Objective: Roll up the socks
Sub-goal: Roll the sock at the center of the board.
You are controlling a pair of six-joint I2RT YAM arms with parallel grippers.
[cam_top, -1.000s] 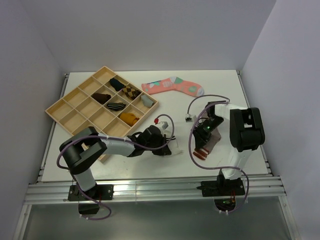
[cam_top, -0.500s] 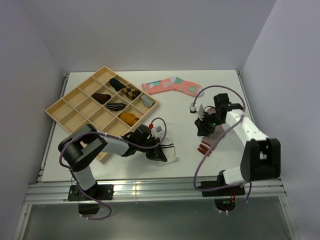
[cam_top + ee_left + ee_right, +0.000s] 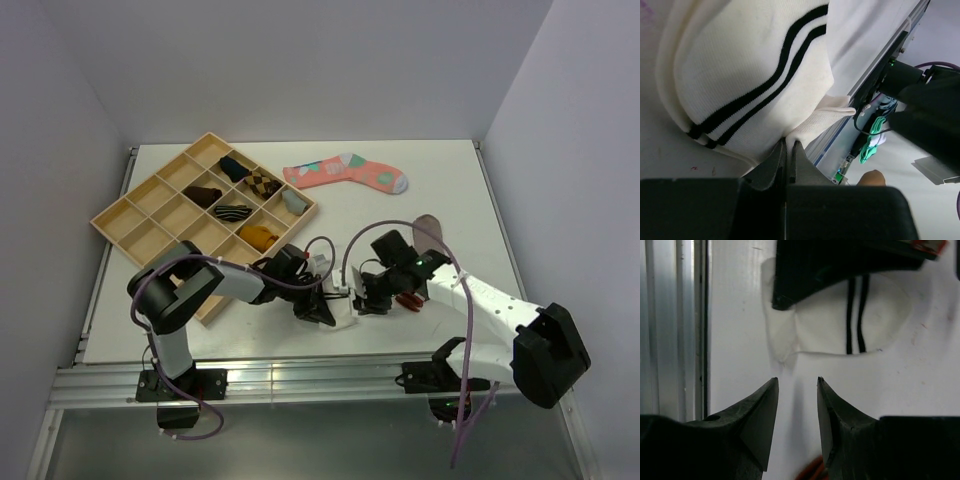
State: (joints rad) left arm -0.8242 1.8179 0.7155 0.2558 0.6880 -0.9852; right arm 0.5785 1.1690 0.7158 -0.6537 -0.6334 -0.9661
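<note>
- The white ankle sock (image 3: 346, 318), with two dark stripes on its cuff, lies bunched at the near edge of the table (image 3: 440, 180), around the middle of its width.
- The left gripper (image 3: 325, 310) sits at the sock's left side. Its jaws are pressed together with a fold of the white knit pinched between them, and the rest of the sock spreads out from that pinch.
- The right gripper (image 3: 796, 382) is low over the table just to the sock's right. Its jaws are partly apart with nothing between them. The tips point at the sock's edge, close to it but not touching.
- The taupe-brown sock (image 3: 428, 230) lies further right, partly hidden under the right arm. Its red-striped cuff is close beside the right gripper and its toe points toward the far side.
- A coral-pink sock (image 3: 345, 172) with teal and white patches lies flat at the far middle of the table, well apart from both grippers.
- A wooden tray (image 3: 160, 215) of square compartments sits at the far left, with rolled socks (image 3: 233, 212) in several of them.
</note>
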